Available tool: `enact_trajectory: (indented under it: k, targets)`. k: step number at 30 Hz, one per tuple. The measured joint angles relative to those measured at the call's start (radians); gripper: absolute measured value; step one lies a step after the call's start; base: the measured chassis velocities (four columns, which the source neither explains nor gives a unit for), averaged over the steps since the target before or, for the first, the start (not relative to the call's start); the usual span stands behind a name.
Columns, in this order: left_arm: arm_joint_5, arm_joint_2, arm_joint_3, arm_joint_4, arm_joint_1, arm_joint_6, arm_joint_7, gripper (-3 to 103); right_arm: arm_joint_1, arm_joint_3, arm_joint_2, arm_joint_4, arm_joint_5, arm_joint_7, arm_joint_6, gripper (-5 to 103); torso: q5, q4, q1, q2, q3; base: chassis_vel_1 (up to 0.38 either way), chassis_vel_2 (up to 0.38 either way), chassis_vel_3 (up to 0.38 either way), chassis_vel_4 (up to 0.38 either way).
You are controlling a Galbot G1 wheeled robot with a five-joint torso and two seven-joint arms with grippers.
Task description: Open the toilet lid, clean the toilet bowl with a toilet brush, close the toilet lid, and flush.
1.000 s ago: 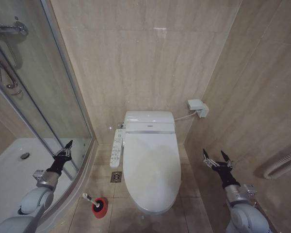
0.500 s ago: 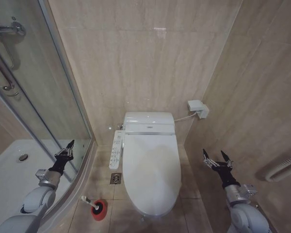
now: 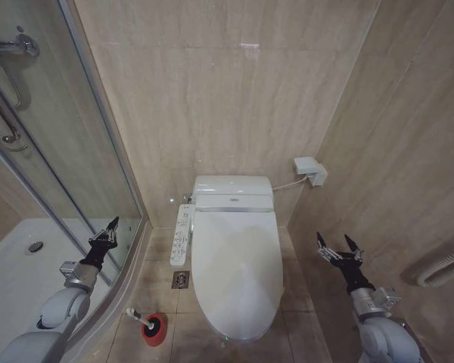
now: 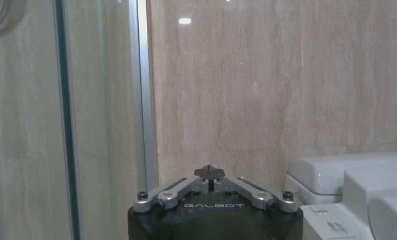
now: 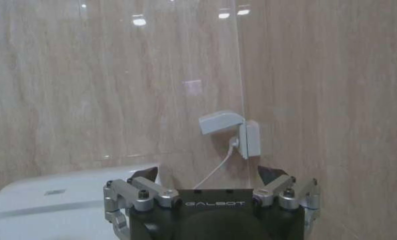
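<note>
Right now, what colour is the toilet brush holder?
Red; the toilet brush holder shows best in the head view.

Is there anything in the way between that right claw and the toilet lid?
Nothing visible. The right end effector, fingers spread, hangs beside the closed toilet lid, with only bare floor tiles between them.

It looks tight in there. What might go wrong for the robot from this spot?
1. The left gripper, jaws shut, sits close beside the shower glass; a wide swing toward the toilet lid might knock it.
2. The right gripper, jaws open, hangs near the side wall, leaving little elbow room.
3. The toilet brush in its red holder stands low on the floor by the shower curb, an awkward reach.
</note>
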Motion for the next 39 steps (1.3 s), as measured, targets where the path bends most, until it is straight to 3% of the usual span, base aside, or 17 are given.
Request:
enact_trajectory:
  k: [9, 17, 29, 39]
  targets:
    - [-0.012, 0.009, 0.007, 0.012, -0.022, 0.0, 0.012, 0, 0.0, 0.0, 0.0, 0.0, 0.0, 0.0, 0.0, 100, -0.0001, 0.0, 0.001, 0.0, 0.0, -0.056, 0.058, 0.054, -0.049]
    - [-0.055, 0.056, 0.067, 0.035, -0.085, -0.005, 0.077, 0, 0.0, 0.0, 0.0, 0.0, 0.0, 0.0, 0.0, 100, 0.0, 0.0001, 0.0, 0.0, 0.0, 0.0, 0.0, 0.0, 0.0]
    - [-0.089, 0.093, 0.15, 0.107, -0.193, 0.003, 0.097, 0, 0.0, 0.0, 0.0, 0.0, 0.0, 0.0, 0.0, 100, 0.0, 0.0, 0.0, 0.0, 0.0, 0.0, 0.0, 0.0, 0.0]
    - [-0.131, 0.069, 0.349, 0.356, -0.459, -0.023, 0.149, 0, 0.0, 0.0, 0.0, 0.0, 0.0, 0.0, 0.0, 100, -0.0001, -0.0001, 0.0, 0.0, 0.0, 0.0, 0.0, 0.0, 0.0]
